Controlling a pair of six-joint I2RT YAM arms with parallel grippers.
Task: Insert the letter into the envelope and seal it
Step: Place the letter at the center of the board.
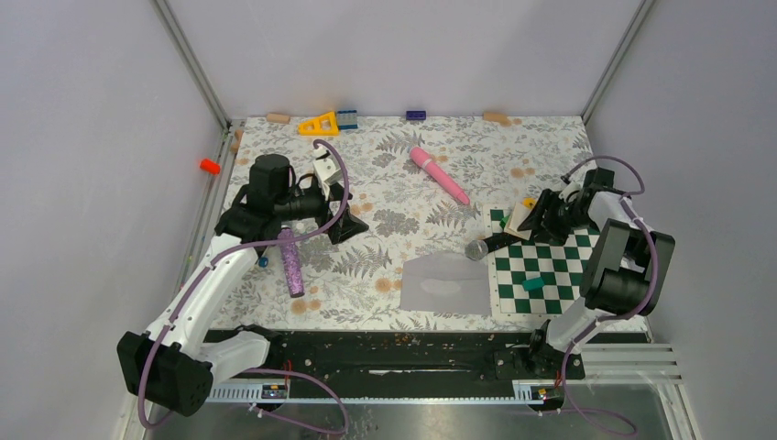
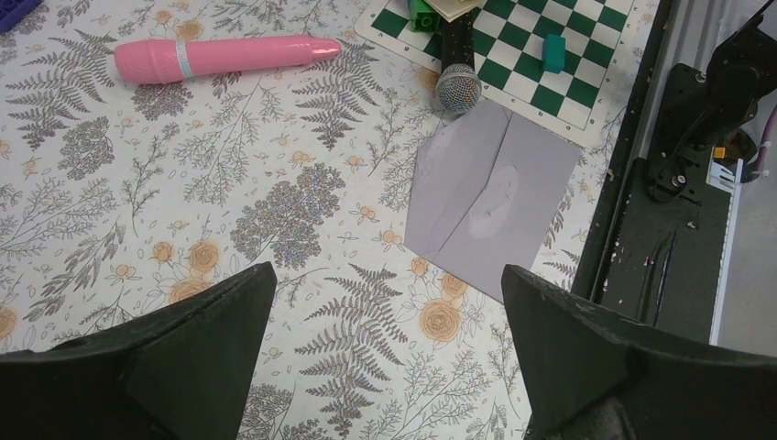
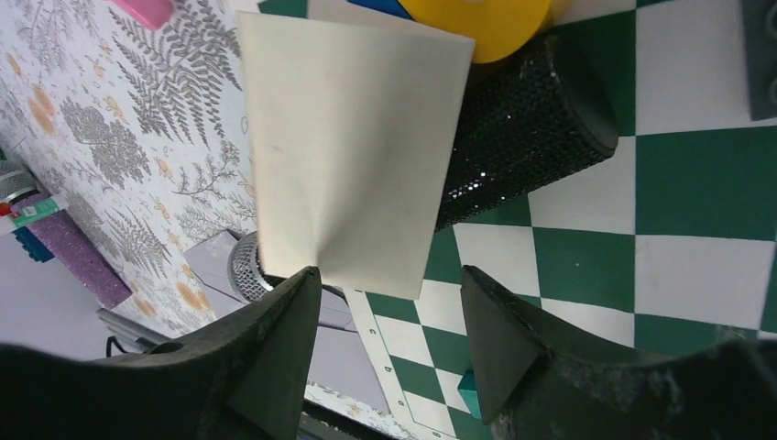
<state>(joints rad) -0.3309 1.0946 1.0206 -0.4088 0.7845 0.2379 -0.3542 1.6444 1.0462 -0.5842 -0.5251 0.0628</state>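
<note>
The envelope (image 1: pixel 446 282) is pale lavender and lies flat on the floral cloth, its right edge against the checkerboard mat (image 1: pixel 550 275). In the left wrist view the envelope (image 2: pixel 490 197) shows its triangular flap creases. The letter (image 3: pixel 353 147), a cream card, leans tilted against a black glittery microphone handle (image 3: pixel 522 151). My right gripper (image 3: pixel 389 275) is open just below the card's lower edge, whose corner meets the left fingertip. The same letter (image 1: pixel 520 218) sits at the mat's far left corner. My left gripper (image 2: pixel 387 275) hangs wide open over bare cloth, left of the envelope.
A microphone head (image 1: pixel 476 248) rests at the envelope's top right corner. A pink cylinder (image 1: pixel 440 174) lies mid-table and a purple glitter one (image 1: pixel 291 261) at the left. A teal block (image 1: pixel 533 285) sits on the mat. Small toys (image 1: pixel 319 124) line the back wall.
</note>
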